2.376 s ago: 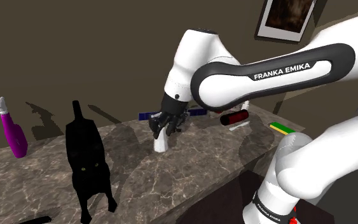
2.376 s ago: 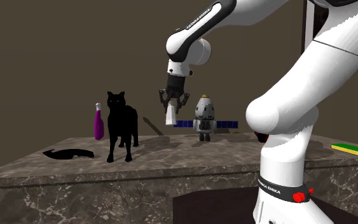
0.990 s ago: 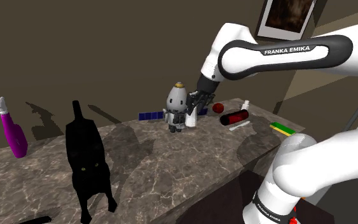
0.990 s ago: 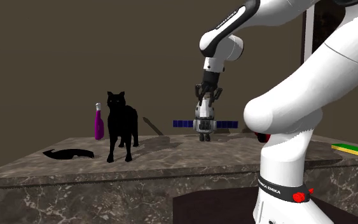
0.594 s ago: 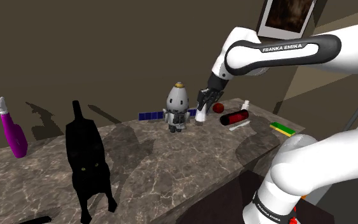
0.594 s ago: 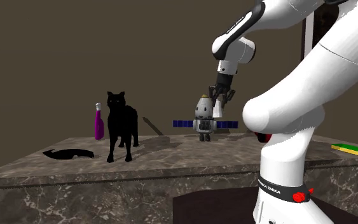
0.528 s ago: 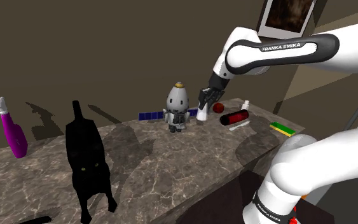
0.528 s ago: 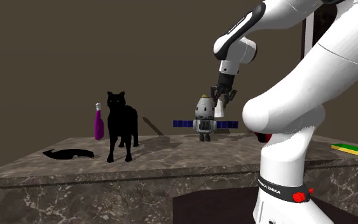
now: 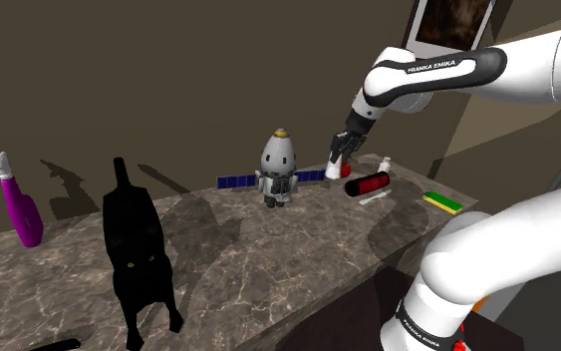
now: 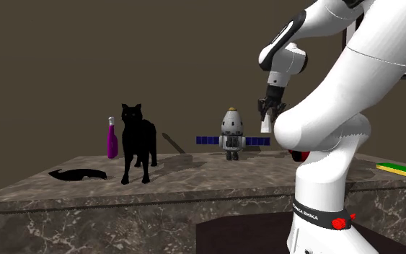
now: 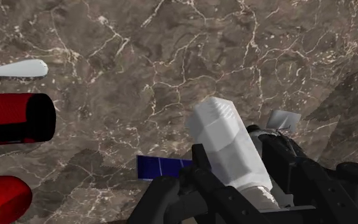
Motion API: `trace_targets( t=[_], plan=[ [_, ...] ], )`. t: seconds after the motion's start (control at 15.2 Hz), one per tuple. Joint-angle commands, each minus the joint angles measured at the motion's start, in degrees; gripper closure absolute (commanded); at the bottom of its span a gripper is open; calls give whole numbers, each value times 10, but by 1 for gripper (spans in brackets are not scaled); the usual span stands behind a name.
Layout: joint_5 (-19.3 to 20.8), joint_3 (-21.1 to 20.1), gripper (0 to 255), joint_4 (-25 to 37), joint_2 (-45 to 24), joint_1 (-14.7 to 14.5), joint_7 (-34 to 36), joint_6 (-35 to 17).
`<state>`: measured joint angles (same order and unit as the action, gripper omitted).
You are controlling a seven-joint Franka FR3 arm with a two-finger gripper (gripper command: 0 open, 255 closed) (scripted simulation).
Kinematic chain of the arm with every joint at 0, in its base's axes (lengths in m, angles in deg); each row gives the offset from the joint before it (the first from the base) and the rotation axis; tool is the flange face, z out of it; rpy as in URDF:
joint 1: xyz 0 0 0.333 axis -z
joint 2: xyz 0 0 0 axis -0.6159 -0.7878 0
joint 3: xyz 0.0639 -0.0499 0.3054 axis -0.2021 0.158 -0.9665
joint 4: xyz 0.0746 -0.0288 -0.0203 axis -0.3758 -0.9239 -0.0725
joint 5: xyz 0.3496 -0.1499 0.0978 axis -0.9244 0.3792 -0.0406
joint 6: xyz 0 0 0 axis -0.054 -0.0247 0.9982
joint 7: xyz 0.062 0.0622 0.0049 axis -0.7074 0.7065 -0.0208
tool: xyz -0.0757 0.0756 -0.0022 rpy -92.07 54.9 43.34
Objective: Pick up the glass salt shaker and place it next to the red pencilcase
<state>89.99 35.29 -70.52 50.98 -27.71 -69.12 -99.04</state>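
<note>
the black gripper (image 9: 340,152) is pinching the salt shaker (image 11: 228,143), one finger pressed to each side of its body, near the end closest to the hand. the shaker looks plain white-grey with flat facets, not clear. most of it sticks out past the fingertips, away from the palm, so its long axis runs nearly in line with the fingers (image 11: 204,170). from the shoulder view it hangs under the hand close to upright, the free end pointing down at the marble counter (image 9: 268,259) with a slight lean. the second exterior view shows it well off the surface, up in the air.

the red pencilcase (image 9: 367,183) lies on its side on the counter, and in the shoulder view the shaker sits just to its left and higher. looking along the gripper, the pencilcase is off to one side of the shaker with bare marble between them, so they're apart. a white spoon-like thing (image 11: 15,69) lies on one side of the pencilcase and a red fruit (image 11: 2,198) on the other. right by the fingers there's a blue solar panel (image 11: 161,167) of the toy satellite (image 9: 278,168), which stands on the counter to the shoulder view's left of the gripper. farther that way stand a black cat (image 9: 139,249) and a purple spray bottle (image 9: 19,204).
</note>
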Motion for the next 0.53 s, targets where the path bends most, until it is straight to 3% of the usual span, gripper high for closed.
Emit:
trace_targets(
  t=[0.0,0.46],
  plan=[
    [3,25,255,17,-19,4,-29,-1],
    [-12,124,255,108,-114,1,-140,2]
  ],
)
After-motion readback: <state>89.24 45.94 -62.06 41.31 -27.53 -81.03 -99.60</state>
